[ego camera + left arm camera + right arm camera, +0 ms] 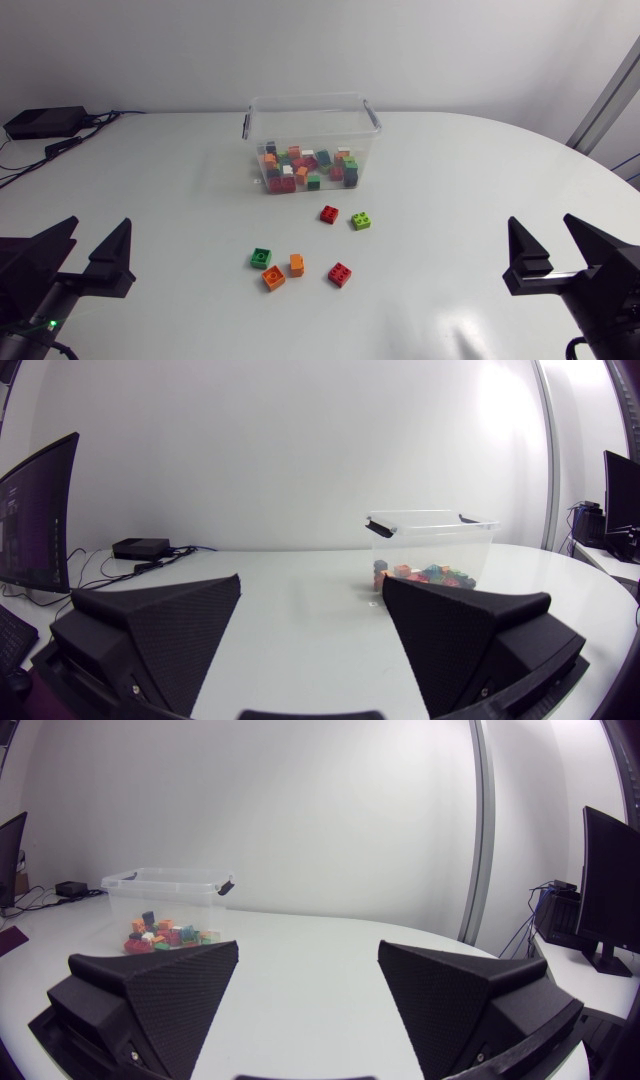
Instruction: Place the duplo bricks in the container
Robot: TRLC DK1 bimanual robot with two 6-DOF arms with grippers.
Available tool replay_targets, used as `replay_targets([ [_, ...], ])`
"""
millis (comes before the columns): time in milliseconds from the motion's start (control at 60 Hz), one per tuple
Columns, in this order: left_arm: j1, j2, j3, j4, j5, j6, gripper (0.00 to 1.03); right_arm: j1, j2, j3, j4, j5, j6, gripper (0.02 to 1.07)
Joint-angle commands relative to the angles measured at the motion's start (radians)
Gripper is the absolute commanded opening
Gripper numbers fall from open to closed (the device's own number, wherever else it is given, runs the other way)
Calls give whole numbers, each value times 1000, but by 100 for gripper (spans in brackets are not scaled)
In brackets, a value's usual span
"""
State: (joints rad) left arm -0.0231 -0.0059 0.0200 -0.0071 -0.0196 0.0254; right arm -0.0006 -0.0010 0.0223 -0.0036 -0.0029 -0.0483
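Now: both arms parked, six bricks loose on the table

- White table (480, 180), rounded at the far right. It fills most of the head view.
- Clear plastic container (310, 98) at the far middle of the table, upright, lid off, grey latch at each end. A heap of mixed bricks (305, 168) covers its floor: red, orange, green, white and dark ones.
- Left gripper (98, 228) at the near left edge, right gripper (541, 225) at the near right edge. On each the two wedge fingers are spread wide with nothing between them. Both wrist views confirm this, showing bare tabletop in the gap and the container well ahead.
- Black box (45, 121) on the far left corner, cables trailing from it.
- Loose bricks, all between the container and the near edge and well apart from both grippers:
  - far red brick (329, 213) and lime brick (361, 220), side by side, nearest the container.
  - dark green brick (261, 257), small orange brick (297, 264) and larger orange brick (273, 278), clustered closer to the near edge.
  - near red brick (340, 273), just right of that cluster.
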Motion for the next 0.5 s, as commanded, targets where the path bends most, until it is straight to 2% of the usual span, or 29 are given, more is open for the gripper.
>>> replay_targets([
  [0, 0, -8, -18, -1, 7, -19, 99, 11, -5, -24, -3, -3, 22, 103],
  [483, 0, -9, -20, 9, 7, -21, 99, 25, -7, -24, 1, -3, 22, 103],
])
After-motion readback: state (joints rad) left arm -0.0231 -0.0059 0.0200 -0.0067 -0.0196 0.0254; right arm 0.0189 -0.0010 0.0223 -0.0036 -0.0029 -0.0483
